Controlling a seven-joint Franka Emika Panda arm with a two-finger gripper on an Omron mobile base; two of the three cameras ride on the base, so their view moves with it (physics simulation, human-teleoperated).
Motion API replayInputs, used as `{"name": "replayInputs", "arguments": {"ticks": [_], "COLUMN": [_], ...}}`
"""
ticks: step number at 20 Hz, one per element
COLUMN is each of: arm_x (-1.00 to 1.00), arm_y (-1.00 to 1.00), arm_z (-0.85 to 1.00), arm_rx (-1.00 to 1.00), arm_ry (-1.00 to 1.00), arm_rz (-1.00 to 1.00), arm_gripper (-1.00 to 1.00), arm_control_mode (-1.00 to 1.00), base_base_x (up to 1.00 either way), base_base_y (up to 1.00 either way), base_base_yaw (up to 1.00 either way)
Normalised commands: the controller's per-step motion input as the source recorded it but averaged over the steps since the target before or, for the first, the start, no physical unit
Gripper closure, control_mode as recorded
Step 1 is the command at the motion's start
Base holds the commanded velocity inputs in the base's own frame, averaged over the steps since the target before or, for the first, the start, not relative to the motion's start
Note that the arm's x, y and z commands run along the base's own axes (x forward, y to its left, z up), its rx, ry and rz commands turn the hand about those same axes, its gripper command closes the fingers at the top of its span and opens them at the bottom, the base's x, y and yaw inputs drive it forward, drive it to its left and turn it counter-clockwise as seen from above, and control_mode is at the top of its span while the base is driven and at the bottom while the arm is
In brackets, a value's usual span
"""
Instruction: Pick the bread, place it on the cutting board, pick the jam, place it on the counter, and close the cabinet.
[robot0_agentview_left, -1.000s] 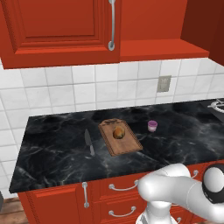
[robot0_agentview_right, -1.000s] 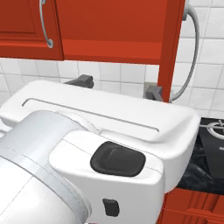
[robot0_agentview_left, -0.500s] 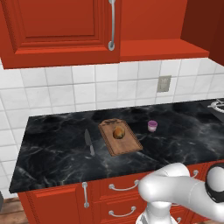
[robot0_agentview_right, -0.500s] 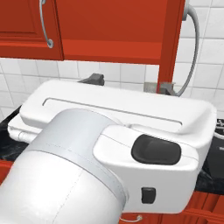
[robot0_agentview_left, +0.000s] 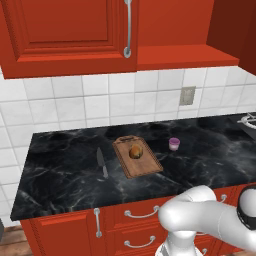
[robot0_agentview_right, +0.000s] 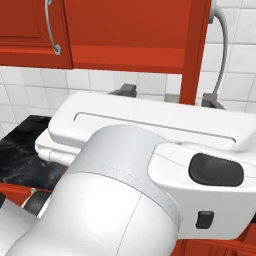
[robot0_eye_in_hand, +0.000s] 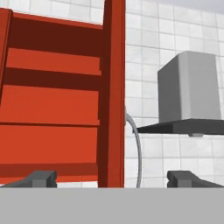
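Bread (robot0_agentview_left: 135, 152) sits on cutting board (robot0_agentview_left: 136, 156), centre of left base view, on the black table (robot0_agentview_left: 60, 175). Jam (robot0_agentview_left: 174, 144) just right of board, on table too. Grey knife (robot0_agentview_left: 101, 162) left of board. Cabinet (robot0_eye_in_hand: 57, 105) open: door (robot0_eye_in_hand: 113, 92) edge-on mid-frame in hand view, w/ handle (robot0_eye_in_hand: 136, 146) beside it. Gripper (robot0_eye_in_hand: 111, 179) low centre, jaws wide apart, holding nothing.

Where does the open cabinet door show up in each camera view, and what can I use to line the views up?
Left base view: the open cabinet door looks to be the darker red panel in the upper right corner.
Right base view: a red vertical edge at top, right of centre, with its bar handle beside it.
Hand view: edge-on, a red upright strip at centre.
Shared landmark: the white wall tiles.
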Motion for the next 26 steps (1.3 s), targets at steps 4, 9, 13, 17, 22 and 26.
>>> {"name": "replayInputs", "arguments": {"ticks": [4, 9, 13, 17, 22, 26], "arm_x": [0.16, 0.21, 0.19, 0.21, 0.23, 0.23], "arm_y": [-0.03, 0.00, 0.00, 0.00, 0.00, 0.00], "arm_z": [-0.01, -0.05, -0.08, -0.11, -0.18, -0.18], "arm_rx": [0.00, 0.00, 0.00, 0.00, 0.00, 0.00], "arm_ry": [0.00, 0.00, 0.00, 0.00, 0.00, 0.00], "arm_rz": [0.01, 0.01, 0.01, 0.01, 0.01, 0.01], "arm_gripper": [-1.00, -1.00, -1.00, -1.00, -1.00, -1.00], "arm_control_mode": [-1.00, -1.00, -1.00, -1.00, -1.00, -1.00], "base_base_x": [0.00, 0.00, 0.00, 0.00, 0.00, 0.00], "base_base_y": [0.00, 0.00, 0.00, 0.00, 0.00, 0.00], "base_base_yaw": [0.00, 0.00, 0.00, 0.00, 0.00, 0.00]}}
